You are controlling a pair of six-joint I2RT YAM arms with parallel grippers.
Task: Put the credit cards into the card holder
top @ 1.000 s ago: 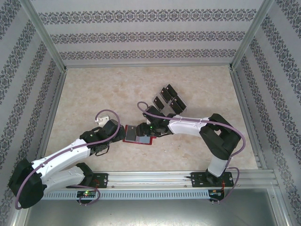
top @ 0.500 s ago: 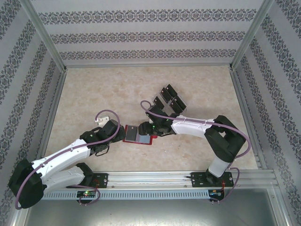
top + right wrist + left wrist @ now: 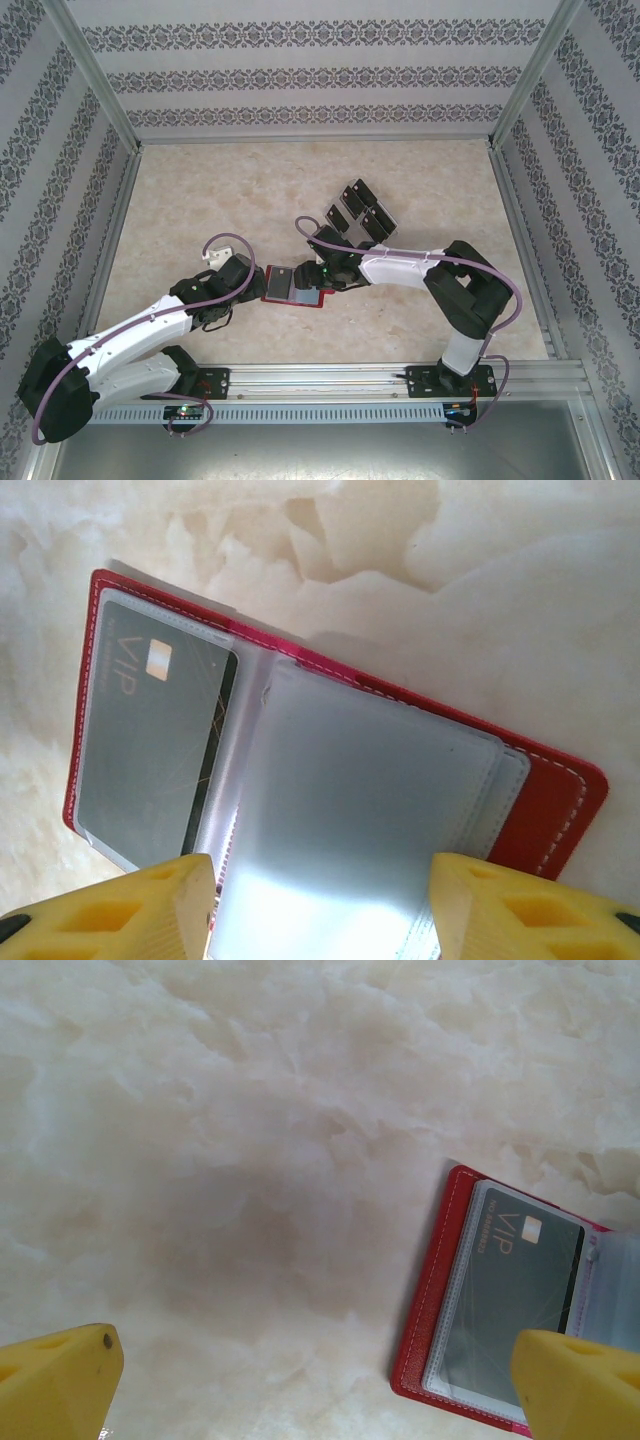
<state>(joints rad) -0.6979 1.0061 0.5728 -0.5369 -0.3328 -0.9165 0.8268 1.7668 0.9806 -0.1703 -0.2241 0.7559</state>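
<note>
The red card holder (image 3: 300,297) lies open on the table between both arms. In the right wrist view the card holder (image 3: 560,790) shows a dark credit card (image 3: 150,745) marked VIP tucked in its left clear sleeve, and empty clear sleeves (image 3: 370,810) on its right half. My right gripper (image 3: 320,910) is open just over those sleeves, one yellow finger at each side of the page, nothing held. My left gripper (image 3: 320,1390) is wide open at the card holder's (image 3: 425,1300) left edge, its right finger (image 3: 580,1385) over the sleeve with the card (image 3: 515,1290). Several loose credit cards (image 3: 362,212) lie behind the right arm.
Pale marbled table (image 3: 220,200) with patterned walls on three sides and a metal rail (image 3: 400,375) along the near edge. The left arm (image 3: 150,325) and right arm (image 3: 440,275) both reach toward the middle.
The right arm's elbow swayed a little to the right and came back. The card holder, the loose cards and the left arm stayed in place.
</note>
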